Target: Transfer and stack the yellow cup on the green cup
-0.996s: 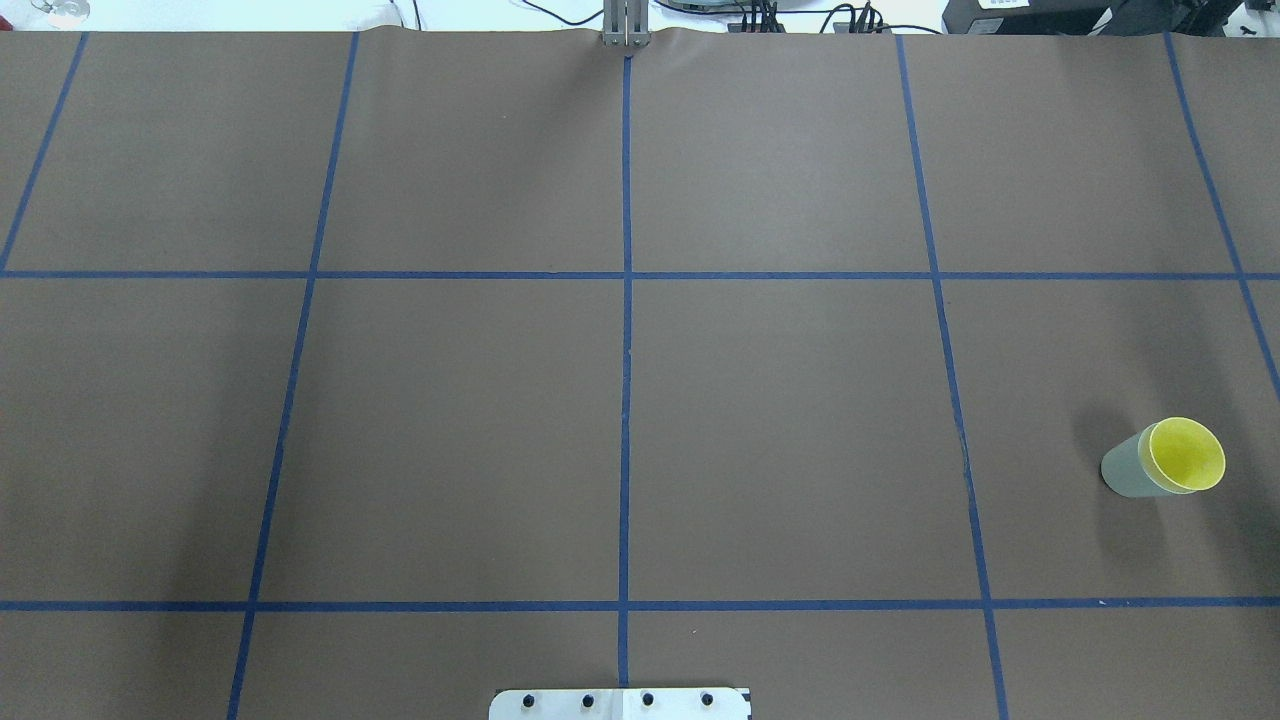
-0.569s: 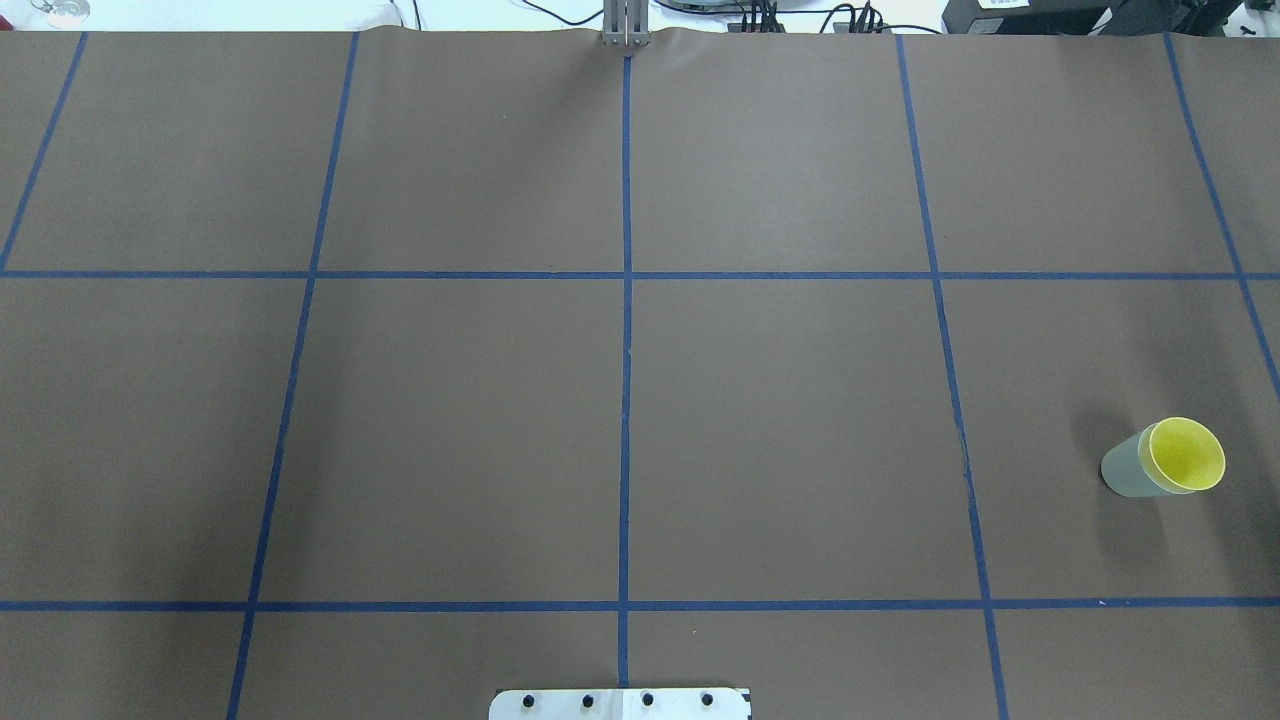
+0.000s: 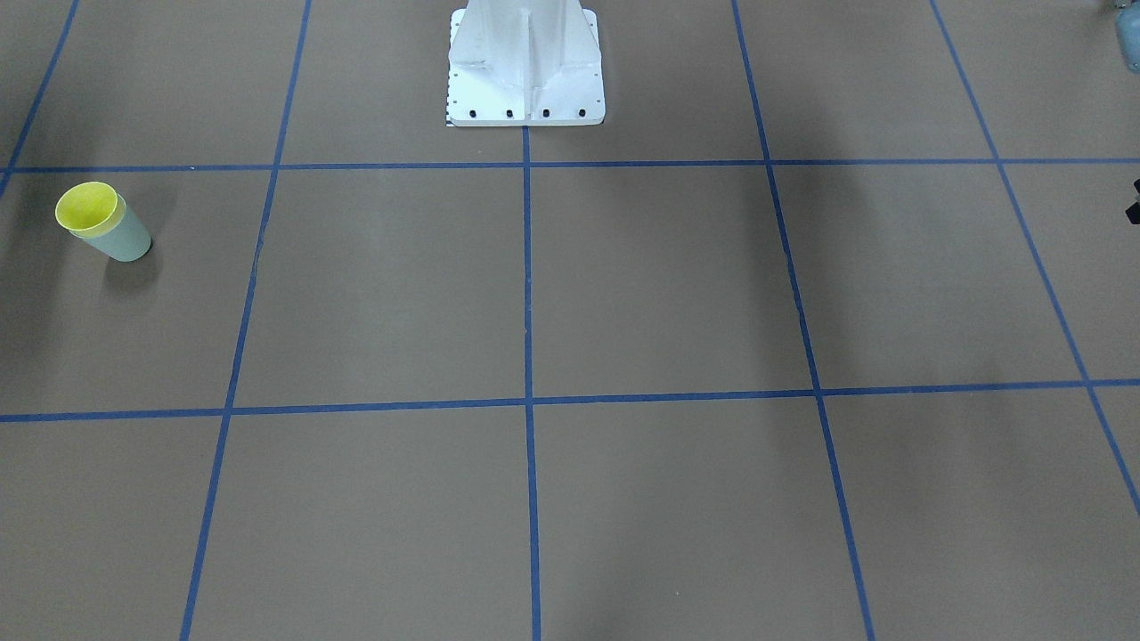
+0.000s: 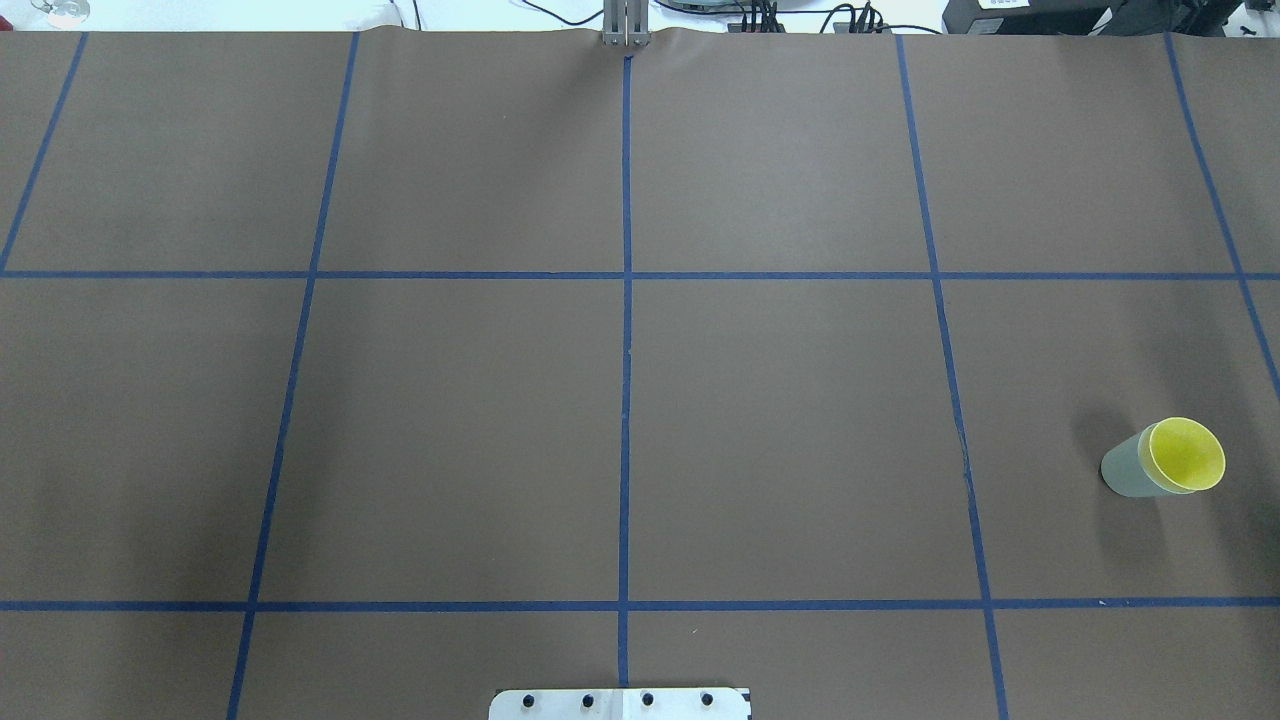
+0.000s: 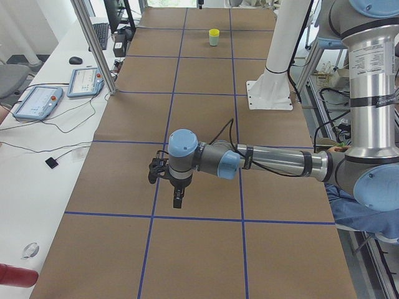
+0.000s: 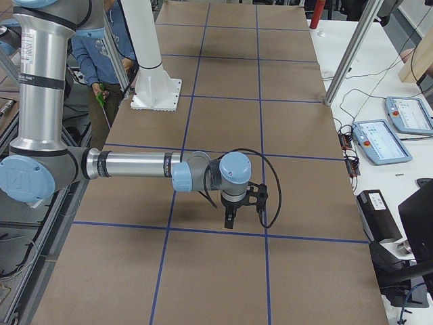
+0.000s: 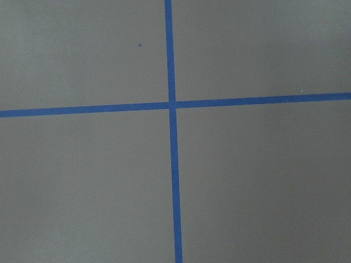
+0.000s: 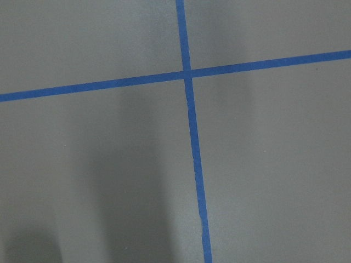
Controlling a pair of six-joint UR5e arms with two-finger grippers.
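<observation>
The yellow cup (image 4: 1187,455) sits nested inside the green cup (image 4: 1125,470), and the pair stands upright on the brown table at the right side of the overhead view. The same pair shows at the far left of the front-facing view, yellow cup (image 3: 86,207) in green cup (image 3: 125,239), and small at the far end in the exterior left view (image 5: 214,36). My left gripper (image 5: 177,200) shows only in the exterior left view, and my right gripper (image 6: 230,218) in the exterior right view, with its tip also at the top edge of the exterior left view. Both hang over the table, the left far from the cups and the right near them. I cannot tell whether they are open or shut.
Blue tape lines divide the brown table cover into squares. The white robot pedestal (image 3: 525,62) stands at the table's near-middle edge. Side benches hold control tablets (image 5: 37,103) (image 6: 406,115), cables and metal frame posts (image 5: 93,43). A person (image 6: 101,40) stands behind the pedestal.
</observation>
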